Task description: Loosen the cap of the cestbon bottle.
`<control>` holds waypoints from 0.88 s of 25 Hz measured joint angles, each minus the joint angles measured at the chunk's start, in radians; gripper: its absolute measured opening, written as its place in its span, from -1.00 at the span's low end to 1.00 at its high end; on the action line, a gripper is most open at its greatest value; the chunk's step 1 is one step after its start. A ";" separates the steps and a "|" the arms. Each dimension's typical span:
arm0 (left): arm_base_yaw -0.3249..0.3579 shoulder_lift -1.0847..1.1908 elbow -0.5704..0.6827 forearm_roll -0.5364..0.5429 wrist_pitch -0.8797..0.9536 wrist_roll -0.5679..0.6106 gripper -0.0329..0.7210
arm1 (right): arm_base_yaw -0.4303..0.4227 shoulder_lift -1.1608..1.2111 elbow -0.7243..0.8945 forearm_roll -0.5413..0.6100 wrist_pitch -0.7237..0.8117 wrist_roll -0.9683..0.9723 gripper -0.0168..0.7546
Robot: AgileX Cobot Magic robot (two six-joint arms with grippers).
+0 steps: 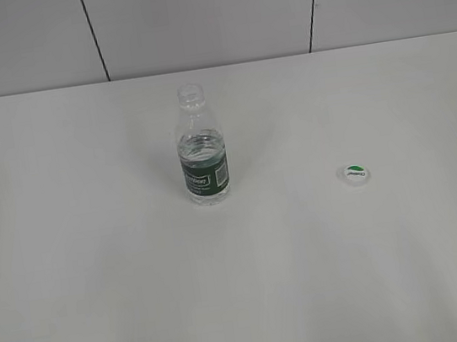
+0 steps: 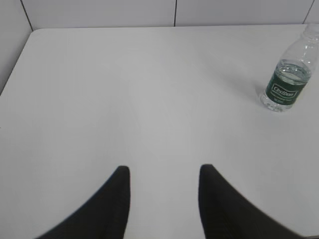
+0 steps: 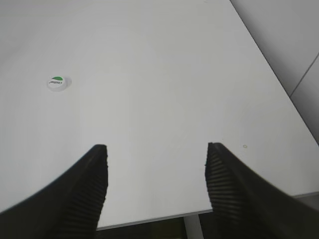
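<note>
The cestbon bottle stands upright near the middle of the white table, its neck bare with no cap on it. It also shows at the far right of the left wrist view. The cap lies flat on the table to the right of the bottle, green mark up, and shows in the right wrist view. My left gripper is open and empty, well short of the bottle. My right gripper is open and empty near the table's near edge. Neither gripper shows in the exterior view.
The white table carries only the bottle and the cap. A grey panelled wall stands behind it. The table's right and near edges show in the right wrist view, with a table leg below.
</note>
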 joint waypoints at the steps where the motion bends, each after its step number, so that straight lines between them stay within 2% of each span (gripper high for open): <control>1: 0.000 0.000 0.000 0.005 0.000 -0.001 -0.14 | 0.000 0.000 0.000 0.000 0.000 0.000 0.26; 7: -0.042 0.000 0.000 0.020 0.000 -0.004 -0.14 | 0.000 0.000 0.000 0.000 0.000 0.000 0.26; 12: -0.112 0.000 0.000 0.021 0.000 -0.005 -0.17 | 0.000 0.000 0.000 0.000 0.000 0.000 0.26; 22: -0.122 0.000 0.000 0.027 0.000 -0.007 -0.25 | 0.000 0.000 0.000 0.000 0.000 0.000 0.26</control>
